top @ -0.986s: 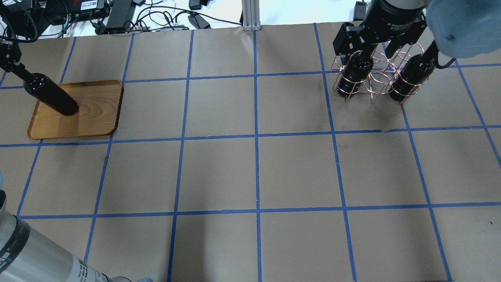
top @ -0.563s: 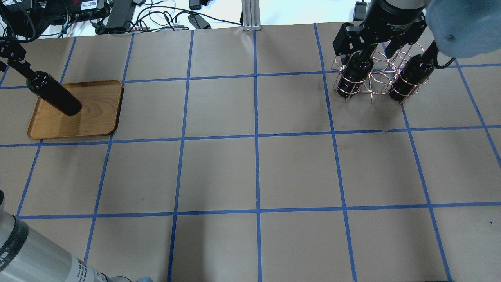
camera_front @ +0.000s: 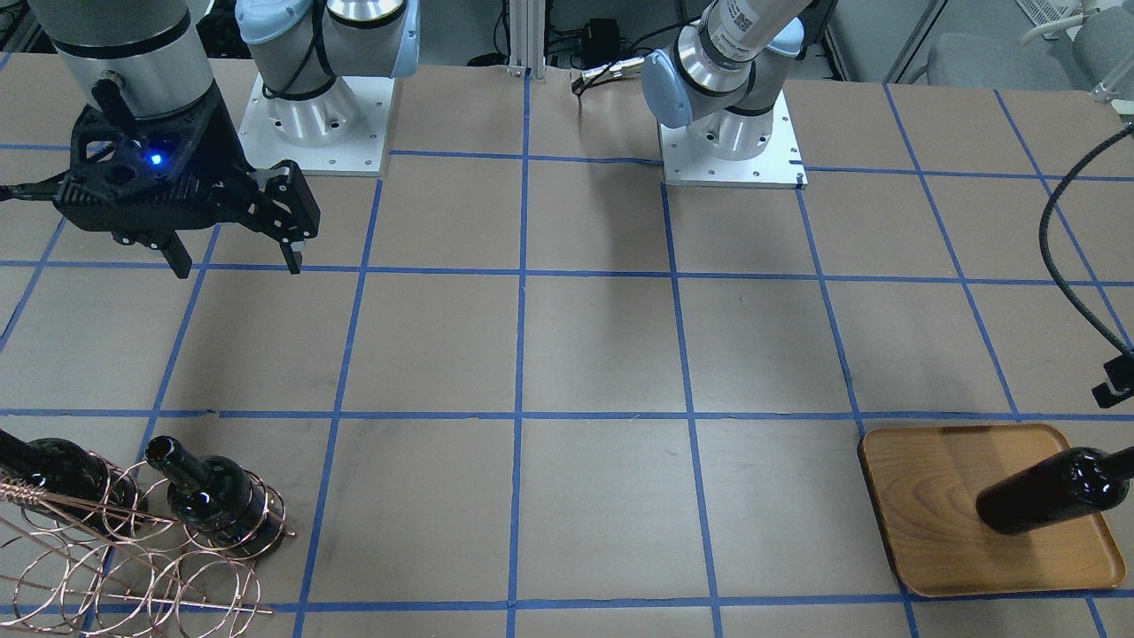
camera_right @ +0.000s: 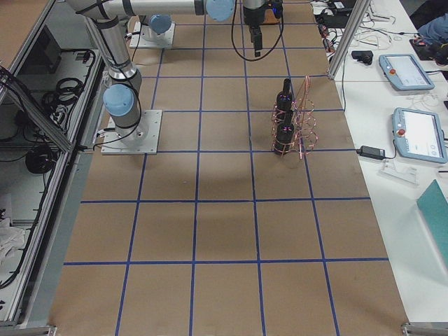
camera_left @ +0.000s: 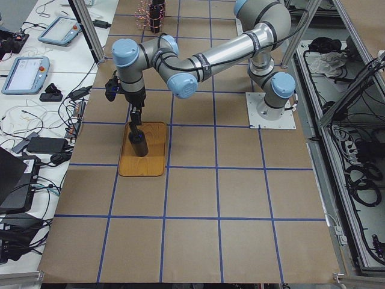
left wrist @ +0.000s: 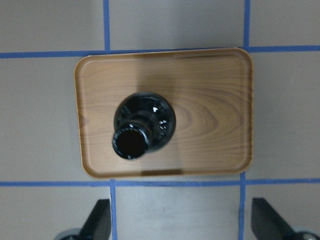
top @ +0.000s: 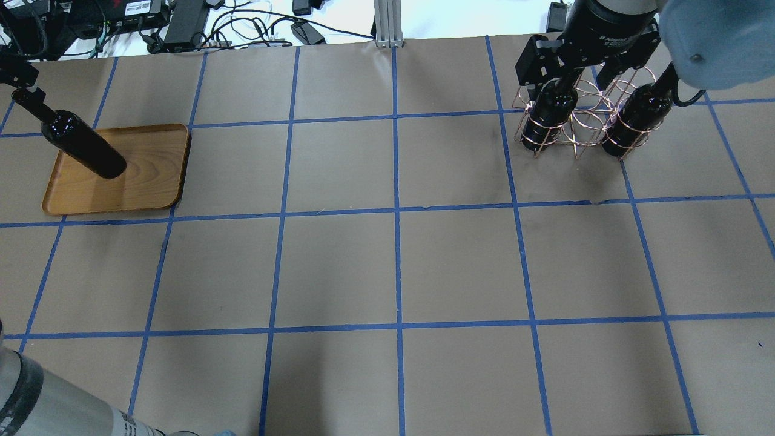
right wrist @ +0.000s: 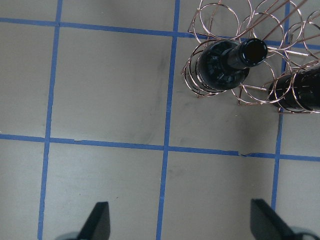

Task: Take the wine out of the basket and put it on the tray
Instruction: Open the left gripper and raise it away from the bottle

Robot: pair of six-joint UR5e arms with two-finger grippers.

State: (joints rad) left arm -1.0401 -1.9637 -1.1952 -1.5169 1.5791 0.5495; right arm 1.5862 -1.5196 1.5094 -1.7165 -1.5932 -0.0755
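One wine bottle (top: 85, 151) stands upright on the wooden tray (top: 151, 181) at the far left; the left wrist view looks straight down on its mouth (left wrist: 132, 142). My left gripper (left wrist: 180, 201) is open above it, apart from the neck, and also shows in the overhead view (top: 23, 88). Two more bottles (top: 548, 118) (top: 636, 121) stand in the copper wire basket (top: 584, 118) at the far right. My right gripper (camera_front: 239, 266) hovers open and empty high over bare table beside the basket; its wrist view shows both bottles (right wrist: 222, 67) (right wrist: 300, 90).
Brown paper with a blue tape grid covers the table (top: 393, 266). Cables and power bricks (top: 181, 24) lie beyond the far edge. The left arm's cable (camera_front: 1063, 230) hangs near the tray. The arm bases (camera_front: 731, 146) stand on the robot's side.
My left gripper has lifted up off the bottle's neck and away from it. The bottle stays standing on the tray. The right arm has not moved.
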